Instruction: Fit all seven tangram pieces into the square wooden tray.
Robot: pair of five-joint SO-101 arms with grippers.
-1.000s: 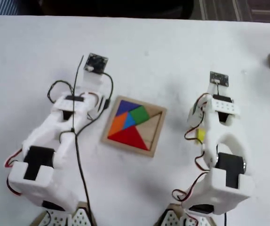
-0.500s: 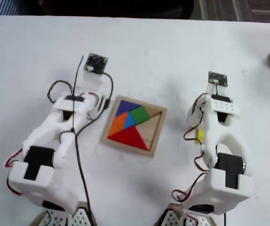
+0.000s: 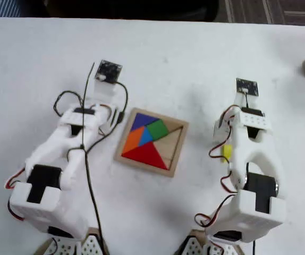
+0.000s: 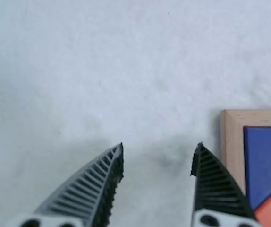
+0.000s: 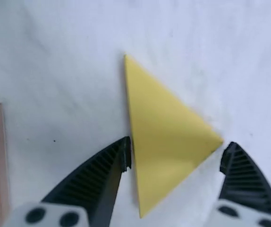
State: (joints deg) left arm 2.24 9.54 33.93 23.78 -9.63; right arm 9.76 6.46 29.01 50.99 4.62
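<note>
White tabletop (image 3: 195, 58): right hand (image 5: 178, 144) gapes around yellow triangle (image 5: 161, 125), perhaps touching it.

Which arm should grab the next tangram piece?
Right. The right claw is open astride the yellow triangle on the table; the left claw hangs open over bare table beside the tray.

No readable text or labels anywhere.

Tray (image 3: 170, 146) pale bare wood; yellow triangle (image 5: 164, 137) smooth, matt; fingers (image 5: 99, 174) ribbed black plastic; table (image 3: 195, 64) matt, faintly grainy.
</note>
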